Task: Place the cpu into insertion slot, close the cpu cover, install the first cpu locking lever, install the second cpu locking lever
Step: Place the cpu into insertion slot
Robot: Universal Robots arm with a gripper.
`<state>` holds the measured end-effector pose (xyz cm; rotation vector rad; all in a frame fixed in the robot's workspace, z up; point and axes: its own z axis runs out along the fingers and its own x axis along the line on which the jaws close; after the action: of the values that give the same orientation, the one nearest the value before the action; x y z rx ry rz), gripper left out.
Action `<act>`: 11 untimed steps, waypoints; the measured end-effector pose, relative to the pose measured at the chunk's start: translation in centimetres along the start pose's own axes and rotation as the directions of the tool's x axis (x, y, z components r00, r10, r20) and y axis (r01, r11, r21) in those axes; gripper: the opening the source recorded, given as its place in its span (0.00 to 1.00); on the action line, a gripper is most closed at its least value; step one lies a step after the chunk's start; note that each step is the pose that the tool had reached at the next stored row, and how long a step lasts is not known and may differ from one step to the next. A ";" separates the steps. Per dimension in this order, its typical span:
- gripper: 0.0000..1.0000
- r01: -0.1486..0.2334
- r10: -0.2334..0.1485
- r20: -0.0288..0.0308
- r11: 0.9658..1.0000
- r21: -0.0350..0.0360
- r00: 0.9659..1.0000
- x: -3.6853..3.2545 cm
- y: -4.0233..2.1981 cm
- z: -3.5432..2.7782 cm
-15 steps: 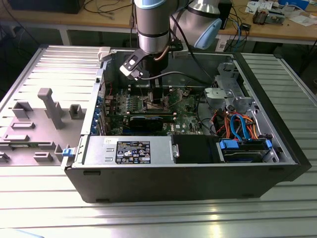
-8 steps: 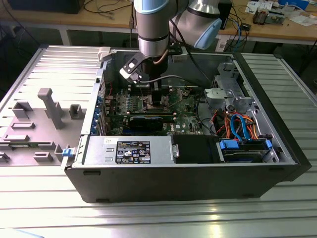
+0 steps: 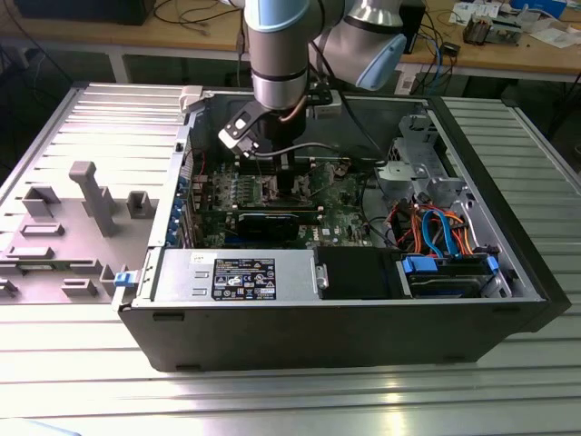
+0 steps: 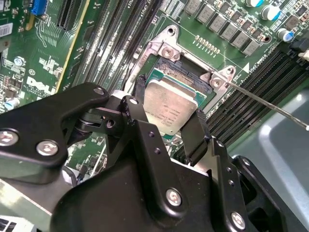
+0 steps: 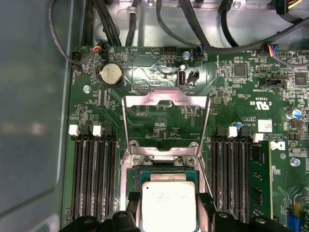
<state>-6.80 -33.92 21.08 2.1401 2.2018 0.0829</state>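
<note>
The cpu, a flat square chip with a silvery top, sits between my gripper's black fingers, directly over the insertion slot on the green motherboard. My gripper is shut on the cpu's two opposite edges. In the second wrist view the chip looks slightly raised above the slot. The cpu cover, a thin metal frame with a big window, is swung open and stands back from the slot. A thin locking lever sticks out sideways, unlatched. In the exterior view my gripper reaches down into the open computer case.
Memory slots flank the socket on both sides. A black card lies across the board nearer the front. Cables, a drive cage and the power supply crowd the case. A grey fixture plate lies on the exterior view's left.
</note>
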 end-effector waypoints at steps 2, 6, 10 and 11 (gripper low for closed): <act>0.55 0.000 0.000 0.000 1.000 0.000 1.000 0.01 -0.02 0.20; 0.55 -0.002 0.002 0.000 1.000 0.000 1.000 0.08 -0.06 0.51; 0.55 -0.004 0.004 0.000 1.000 0.000 1.000 0.43 -0.06 0.72; 0.55 -0.005 0.005 0.000 1.000 0.000 1.000 0.47 -0.06 0.75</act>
<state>-6.81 -33.46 20.32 2.1454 2.1966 0.0829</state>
